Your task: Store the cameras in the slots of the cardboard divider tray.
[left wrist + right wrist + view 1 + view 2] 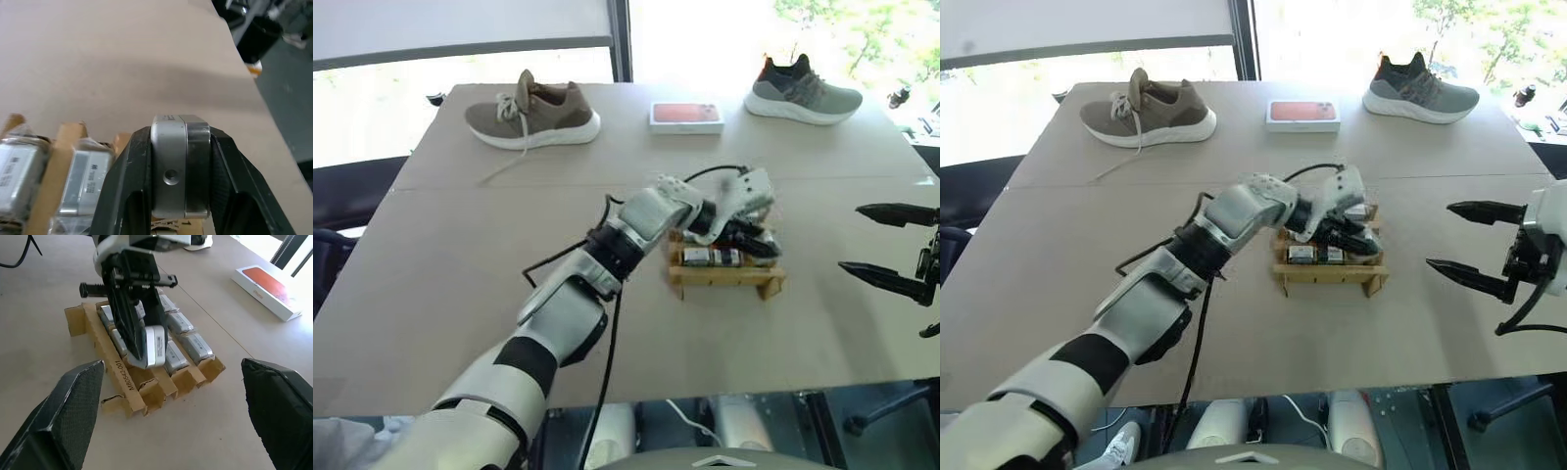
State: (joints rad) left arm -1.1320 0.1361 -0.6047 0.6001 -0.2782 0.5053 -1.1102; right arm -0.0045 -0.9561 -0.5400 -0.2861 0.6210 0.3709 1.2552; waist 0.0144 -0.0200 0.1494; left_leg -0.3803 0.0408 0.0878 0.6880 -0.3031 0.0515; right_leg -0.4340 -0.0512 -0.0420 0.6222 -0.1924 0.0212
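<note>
The cardboard divider tray (724,282) stands on the table right of centre, with several silver-grey cameras (188,340) lying in its slots. My left gripper (749,235) reaches in from the left and hangs just over the tray's near row, shut on one more camera (180,166). That camera stands on edge between the black fingers (128,328). My right gripper (1464,240) is off to the tray's right, clear of it, open with nothing between its fingers.
At the back of the table lie a brown shoe (533,113), a flat white box with a red top (686,116) and a grey shoe (806,93). A black cable (607,333) runs along my left arm. The table's front edge (705,390) is close.
</note>
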